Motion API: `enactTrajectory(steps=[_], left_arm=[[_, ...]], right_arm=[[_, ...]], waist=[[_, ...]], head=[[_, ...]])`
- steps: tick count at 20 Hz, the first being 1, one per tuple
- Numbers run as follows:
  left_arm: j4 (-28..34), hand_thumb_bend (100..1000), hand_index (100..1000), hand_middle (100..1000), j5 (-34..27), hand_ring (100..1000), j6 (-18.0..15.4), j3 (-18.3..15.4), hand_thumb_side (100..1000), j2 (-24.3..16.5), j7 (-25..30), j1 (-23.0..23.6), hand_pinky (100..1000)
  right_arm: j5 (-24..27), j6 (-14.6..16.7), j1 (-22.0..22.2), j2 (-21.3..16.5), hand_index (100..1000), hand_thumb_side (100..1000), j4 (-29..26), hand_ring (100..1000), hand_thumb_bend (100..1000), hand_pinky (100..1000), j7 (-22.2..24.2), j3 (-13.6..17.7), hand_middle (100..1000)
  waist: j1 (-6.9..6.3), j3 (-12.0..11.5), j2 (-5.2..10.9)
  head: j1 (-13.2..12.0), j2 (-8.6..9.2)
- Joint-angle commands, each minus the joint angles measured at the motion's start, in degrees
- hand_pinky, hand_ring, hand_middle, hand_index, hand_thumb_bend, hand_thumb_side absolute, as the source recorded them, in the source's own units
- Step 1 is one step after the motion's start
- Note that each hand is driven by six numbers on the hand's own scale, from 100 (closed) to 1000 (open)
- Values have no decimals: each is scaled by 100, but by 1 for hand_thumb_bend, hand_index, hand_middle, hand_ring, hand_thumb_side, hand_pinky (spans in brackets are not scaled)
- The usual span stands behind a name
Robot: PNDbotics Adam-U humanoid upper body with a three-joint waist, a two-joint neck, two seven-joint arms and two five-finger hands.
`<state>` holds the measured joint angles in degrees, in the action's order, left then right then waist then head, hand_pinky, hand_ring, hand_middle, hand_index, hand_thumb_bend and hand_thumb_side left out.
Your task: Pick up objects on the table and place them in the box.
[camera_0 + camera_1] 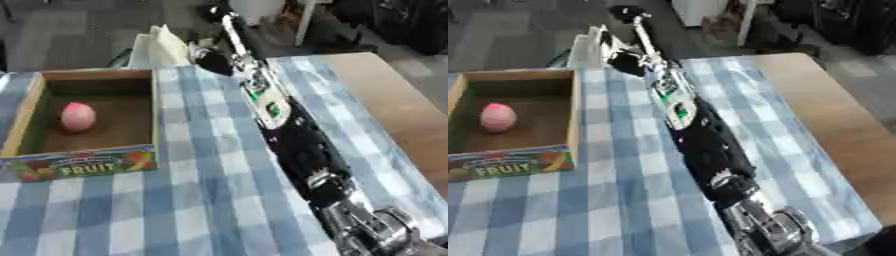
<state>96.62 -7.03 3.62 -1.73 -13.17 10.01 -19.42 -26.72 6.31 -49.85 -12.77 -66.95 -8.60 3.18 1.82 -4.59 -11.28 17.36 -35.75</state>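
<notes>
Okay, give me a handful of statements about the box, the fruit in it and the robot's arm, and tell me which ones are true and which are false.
1. A pink round fruit lies inside the box. True.
2. The box sits on the robot's right side of the table. False: it sits on the left side, on the blue checked cloth.
3. The front of the box bears the word FRUIT. True.
4. The robot's right arm reaches into the box. False: it stretches past the box toward the table's far edge.
5. The cloth covers the whole table. False: bare wood shows along the right side.
</notes>
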Motion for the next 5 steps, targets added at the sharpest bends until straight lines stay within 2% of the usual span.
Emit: enactTrajectory(steps=[1,5], left_arm=[[51,100,588,525,-8,492,-18,-76,851,-143,-106,17,689],[38,100,598,528,-39,495,-23,-97,849,-145,-225,144,689]], right_arm=[[599,-121,163,-187,834,250,-461,816,100,548,-127,121,740],[987,-261,564,-187,832,271,-769,814,100,544,-213,215,736]], waist=[[-34,21,153],[-52,55,247]], head=[[-125,-68],[-293,-191]])
